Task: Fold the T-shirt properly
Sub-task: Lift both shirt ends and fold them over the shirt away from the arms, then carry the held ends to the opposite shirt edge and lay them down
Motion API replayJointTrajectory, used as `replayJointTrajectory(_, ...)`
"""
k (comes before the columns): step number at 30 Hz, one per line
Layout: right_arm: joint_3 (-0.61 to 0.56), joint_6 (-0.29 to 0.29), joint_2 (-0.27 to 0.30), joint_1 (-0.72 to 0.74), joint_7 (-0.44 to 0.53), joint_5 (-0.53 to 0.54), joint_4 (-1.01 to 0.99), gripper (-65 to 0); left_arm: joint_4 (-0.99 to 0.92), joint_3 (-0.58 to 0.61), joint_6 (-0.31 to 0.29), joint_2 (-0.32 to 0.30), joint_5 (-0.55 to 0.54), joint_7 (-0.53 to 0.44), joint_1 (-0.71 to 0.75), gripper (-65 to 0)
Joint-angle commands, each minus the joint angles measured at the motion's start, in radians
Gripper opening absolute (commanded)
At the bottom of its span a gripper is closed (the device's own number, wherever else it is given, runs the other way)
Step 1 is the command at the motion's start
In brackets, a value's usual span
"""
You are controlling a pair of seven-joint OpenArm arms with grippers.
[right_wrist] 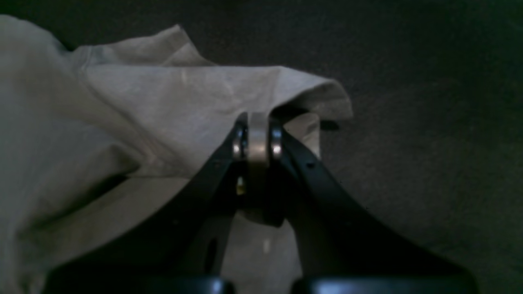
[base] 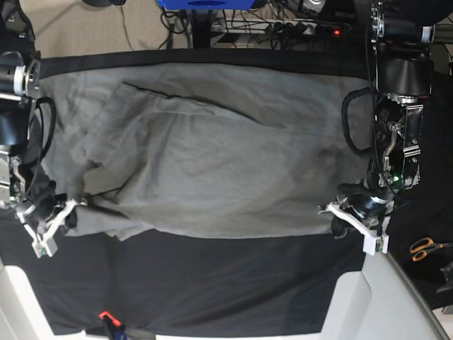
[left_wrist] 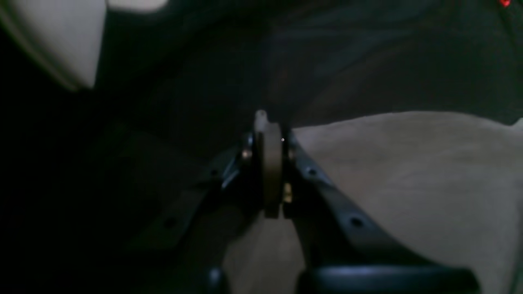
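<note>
Grey T-shirt (base: 233, 170) | both pincers (left_wrist: 267, 163) (right_wrist: 257, 155) clenched on its fabric | orange-handled scissors (base: 425, 248): base view only

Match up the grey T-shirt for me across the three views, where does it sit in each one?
Left wrist view: the T-shirt fills the lower right.
Right wrist view: it spreads from the left edge to the centre, reaching the bottom.
Base view: it stretches across the middle, between the two arms.
Shared landmark: the dark cloth beyond the shirt's edge.

The T-shirt (base: 241, 170) looks like soft, matt, creased cloth; the scissors' handles (base: 422, 248) seem smooth plastic.
</note>
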Motion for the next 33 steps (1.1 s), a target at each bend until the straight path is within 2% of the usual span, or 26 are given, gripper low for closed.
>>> replayJointTrajectory(1,0.001,0.005,0.015,0.026,-0.002,0.013,0.018,-65.0,0.026,-0.006,-0.002,-0.020,-0.009,-0.024,0.000,-65.0)
replayJointTrajectory(10,0.005,0.005,0.015,-0.014,-0.042,0.017,0.024,-65.0,0.060,-0.042,-0.002,-0.048,-0.007,-0.030,0.089,-65.0)
replayJointTrajectory(14,0.007,0.005,0.012,-0.070,-0.048,0.019,0.126,-65.0,0.061,-0.085,-0.005,-0.049,-0.006,-0.026,0.118,-65.0)
replayJointTrajectory(19,0.007,0.003,-0.002,-0.100,-0.148,0.019,0.236,-65.0,0.061,-0.088,-0.007,-0.049,-0.006,-0.030,0.157,-65.0)
replayJointTrajectory(33,0.013,0.003,-0.008,-0.203,-0.255,0.019,0.368,-65.0,0.181,-0.086,-0.007,-0.058,-0.007,-0.022,0.270,-65.0)
